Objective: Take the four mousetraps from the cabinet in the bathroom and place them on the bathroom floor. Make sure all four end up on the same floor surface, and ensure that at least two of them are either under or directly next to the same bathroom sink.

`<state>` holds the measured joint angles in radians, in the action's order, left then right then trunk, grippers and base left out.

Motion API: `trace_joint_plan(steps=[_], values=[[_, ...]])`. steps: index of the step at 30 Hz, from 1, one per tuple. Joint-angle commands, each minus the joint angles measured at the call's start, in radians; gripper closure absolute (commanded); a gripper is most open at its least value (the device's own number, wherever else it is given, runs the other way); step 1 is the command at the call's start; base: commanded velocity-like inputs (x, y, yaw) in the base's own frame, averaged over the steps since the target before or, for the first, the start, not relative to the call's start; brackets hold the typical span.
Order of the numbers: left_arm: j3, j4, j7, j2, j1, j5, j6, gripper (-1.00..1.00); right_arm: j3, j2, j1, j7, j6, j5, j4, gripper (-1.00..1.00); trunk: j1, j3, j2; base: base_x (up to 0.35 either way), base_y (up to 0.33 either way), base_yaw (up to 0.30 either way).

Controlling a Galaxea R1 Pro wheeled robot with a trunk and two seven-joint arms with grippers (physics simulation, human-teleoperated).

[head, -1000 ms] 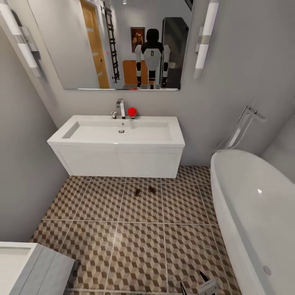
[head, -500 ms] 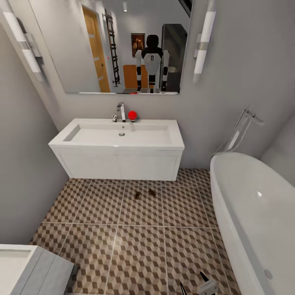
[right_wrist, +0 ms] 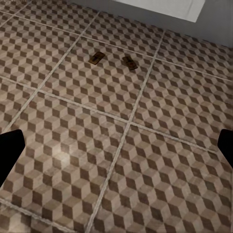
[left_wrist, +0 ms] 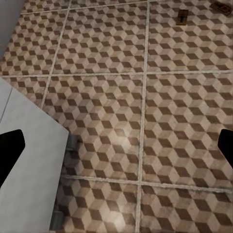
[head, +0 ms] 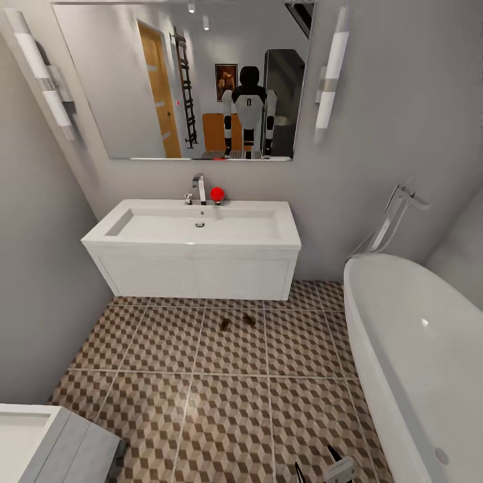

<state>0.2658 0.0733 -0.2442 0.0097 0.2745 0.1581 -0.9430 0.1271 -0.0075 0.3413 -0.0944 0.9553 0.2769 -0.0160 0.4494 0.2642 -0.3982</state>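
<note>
A: Right gripper (head: pixel 329 466) is showing at the lower edge of the head view, two dark fingertips standing apart with only the bathroom floor (head: pixel 228 409) between them, so it is sitting spread and carrying nothing.

B: And the left gripper (left_wrist: pixel 116 150)?

A: In its wrist view the two black fingertips are sitting at opposite edges with patterned tiles between them, so it is spread and empty as well.

B: Where are the mousetraps lying?

A: Two are lying on the tiles just in front of the sink (head: pixel 194 231). One mousetrap (head: pixel 225 325) is sitting a little to the left, the other mousetrap (head: pixel 249 320) just beside it on the right, near each other but not touching. Both are resting near the front edge of the white vanity, close to its middle.

B: Are the wrist cameras catching them too?

A: Yes. The right wrist view is showing both small brown boards side by side on the cube-pattern tiles, with the vanity's white edge beyond them. The left wrist view is showing them far off, one of them half cut by the frame.

B: What else is standing around?

A: A white bathtub (head: pixel 416 349) is filling the right side, a mirror (head: pixel 134 87) is hanging above the faucet (head: pixel 199 188), and a pale grey unit (head: pixel 54 446) is showing at the lower left corner.
</note>
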Motion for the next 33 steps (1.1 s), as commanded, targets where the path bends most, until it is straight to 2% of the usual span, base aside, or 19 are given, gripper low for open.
trace_joint_plan(steps=[1,33], values=[[0.009,0.003,0.001,0.000,0.002,0.009,-0.005,-1.00,0.008,0.000,0.001,-0.010,0.002,0.004,0.001,-1.00,0.001,0.000,-0.002,0.000,0.000,0.000],[0.009,0.003,0.000,-0.002,0.001,0.009,-0.004,-1.00,0.008,0.000,0.001,-0.010,0.001,0.004,0.001,-1.00,0.001,-0.052,-0.002,0.000,0.000,0.000]])
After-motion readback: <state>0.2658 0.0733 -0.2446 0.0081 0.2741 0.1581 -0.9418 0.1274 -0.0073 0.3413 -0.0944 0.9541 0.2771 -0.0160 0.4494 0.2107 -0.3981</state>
